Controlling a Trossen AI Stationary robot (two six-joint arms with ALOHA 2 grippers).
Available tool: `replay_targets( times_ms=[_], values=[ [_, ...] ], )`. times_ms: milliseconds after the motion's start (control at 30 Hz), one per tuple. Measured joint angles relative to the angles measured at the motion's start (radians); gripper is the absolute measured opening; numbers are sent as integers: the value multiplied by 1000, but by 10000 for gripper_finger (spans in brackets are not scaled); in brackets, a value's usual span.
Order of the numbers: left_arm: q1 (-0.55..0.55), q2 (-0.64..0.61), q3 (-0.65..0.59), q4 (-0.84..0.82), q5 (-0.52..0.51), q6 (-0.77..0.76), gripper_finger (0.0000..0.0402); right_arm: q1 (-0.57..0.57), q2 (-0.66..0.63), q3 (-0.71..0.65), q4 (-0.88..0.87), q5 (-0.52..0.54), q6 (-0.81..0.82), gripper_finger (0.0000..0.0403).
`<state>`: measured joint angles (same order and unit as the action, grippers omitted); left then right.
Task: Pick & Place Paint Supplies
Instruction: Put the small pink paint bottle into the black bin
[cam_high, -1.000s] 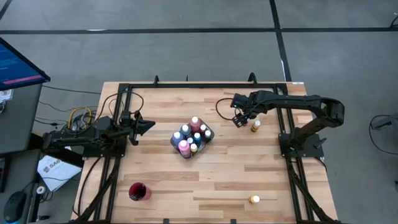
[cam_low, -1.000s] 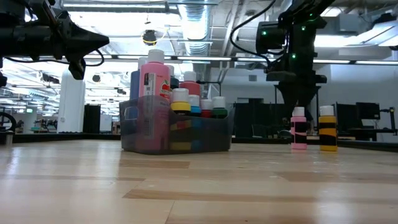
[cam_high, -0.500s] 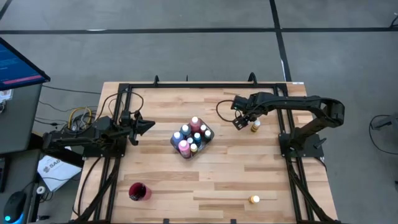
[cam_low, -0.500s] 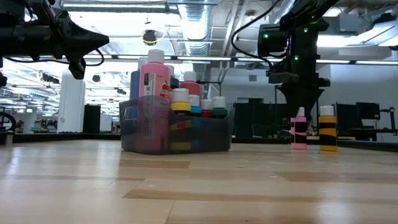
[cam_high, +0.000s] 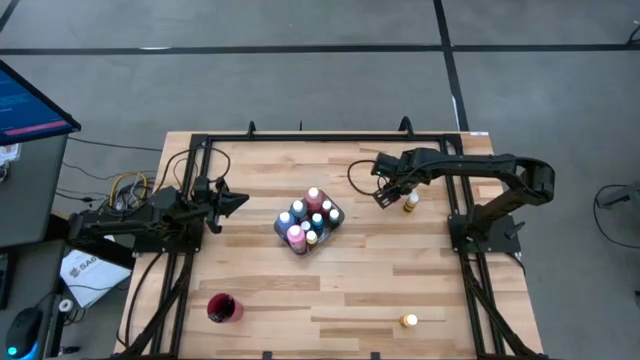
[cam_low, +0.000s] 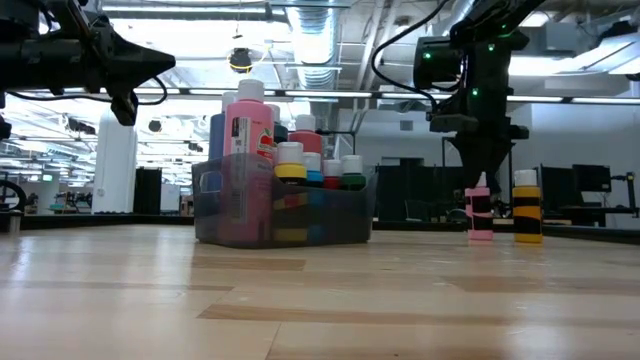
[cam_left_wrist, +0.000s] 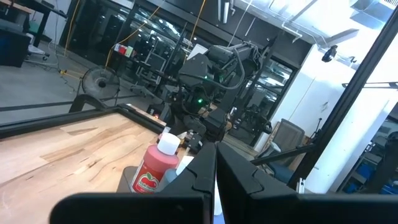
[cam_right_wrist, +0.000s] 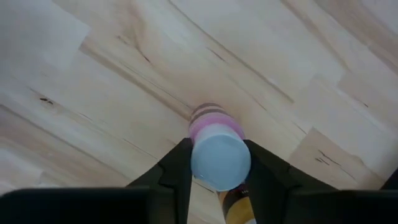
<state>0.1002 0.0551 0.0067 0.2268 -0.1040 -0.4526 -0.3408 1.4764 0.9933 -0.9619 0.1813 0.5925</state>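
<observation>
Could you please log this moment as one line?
right gripper: shut on pink bottle, upright on table | left gripper: shut, idle left of bin

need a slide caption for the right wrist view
Right end effector closed around a pink paint bottle standing on the wooden table, seen from directly above.

Right arm: reaches from its base at the bench's right side toward the far middle, forearm roughly level, wrist bent so the right end effector points straight down. Its two dark fingers stand one on each side of a pale cap, pressed against it, low over the wood.

Left arm: is folded back over its base at the left side, wrist level, left end effector pointing toward the bench's middle, held above the surface. Fingers pressed together, nothing between them.
</observation>
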Motion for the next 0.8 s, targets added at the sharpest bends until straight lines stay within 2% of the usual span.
replay_targets(
  times_ms=[267,500,633,800],
  values=[
    [0,0,0,2,0,0,3,37,-55,72,-8,-2,-15,110],
    [0,0,0,3,0,0,3,188,-108,270,62,-52,-35,110],
    [0,0,0,3,0,0,3,291,-78,404,86,-57,-53,110],
    [0,0,0,8,0,0,3,365,25,524,87,-53,-90,110]
  ],
)
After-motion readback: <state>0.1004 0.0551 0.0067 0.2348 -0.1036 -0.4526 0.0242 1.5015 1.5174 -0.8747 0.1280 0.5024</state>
